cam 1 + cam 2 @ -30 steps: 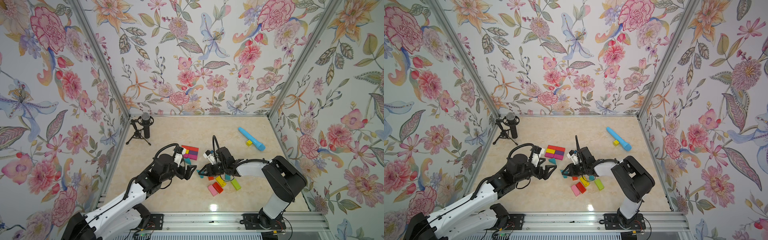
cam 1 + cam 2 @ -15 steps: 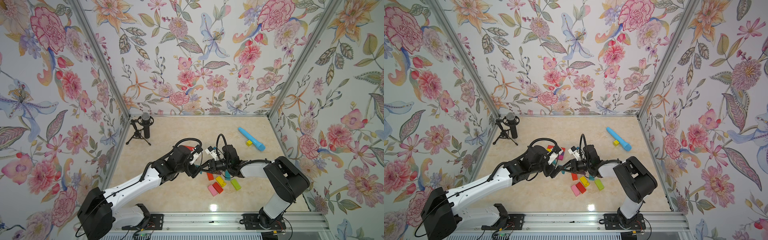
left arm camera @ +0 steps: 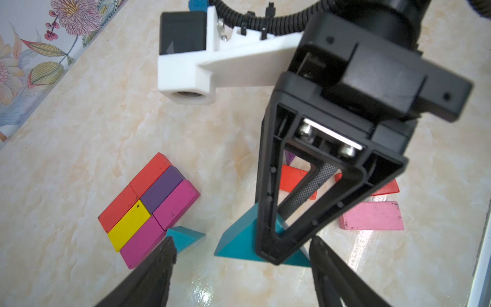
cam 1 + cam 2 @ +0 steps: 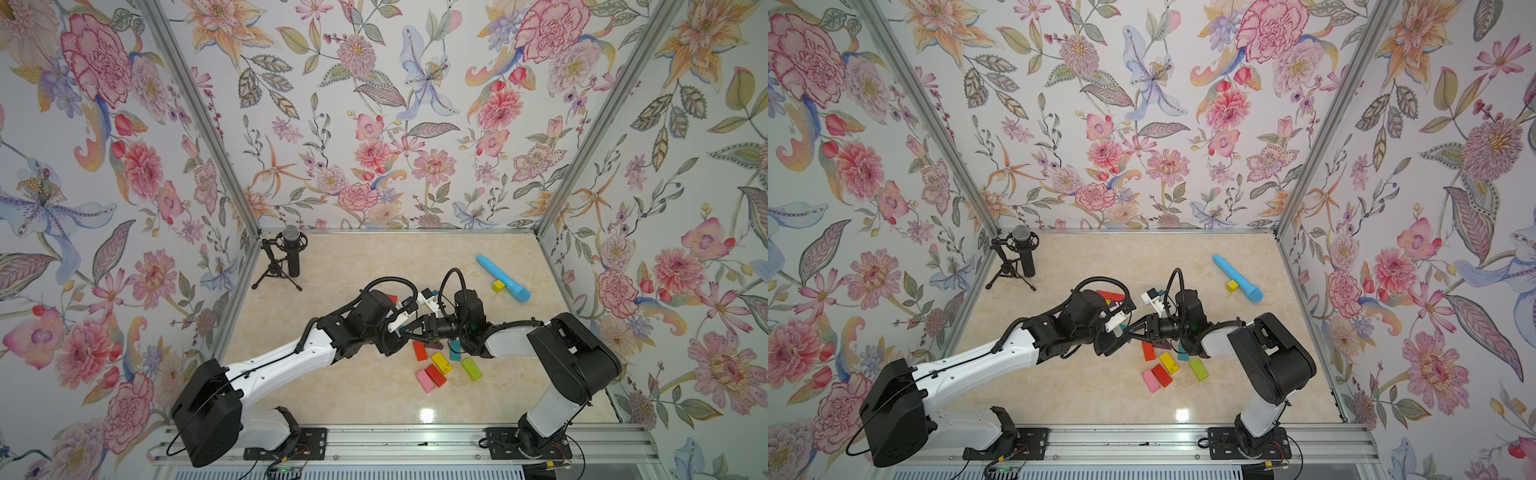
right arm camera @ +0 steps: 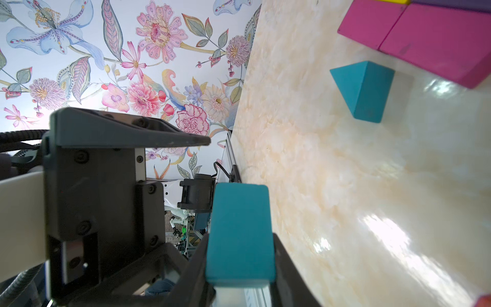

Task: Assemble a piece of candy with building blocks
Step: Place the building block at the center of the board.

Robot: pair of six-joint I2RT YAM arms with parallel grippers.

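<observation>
down at the middle of the table (image 4: 353, 266), my 2 grippers are nose to nose. my right gripper (image 5: 240, 265) is clamped on the big teal wedge (image 3: 236, 244) and holds it well above the marble. my left gripper (image 3: 242, 243) stands wide, 1 finger on each side of that wedge, nothing in it yet. it looks to me like a handover or a regrip.

risks now. the wedge has sloped faces, so if my left fingers close on a slope rather than on the flat sides, the piece could squirt out or twist. if the right lets go before the left has a firm hold, the wedge drops and may tumble into the loose bricks (image 4: 436, 368) near by. my left fingers are well above the small teal wedge (image 3: 187, 235), which lies just beside the slab of 6 bricks (image 3: 148, 202) in red, purple, magenta and yellow. a sideways drift there would pass over that wedge and the slab. the black fingers of both grippers are also crowded together, so a clash is possible.

against 1 second back: my left arm was drawn in then, its gripper short of the right one and the slab plain in both top views. now the arm has stretched across and hides most of the slab. the right grip on the wedge is unchanged.
</observation>
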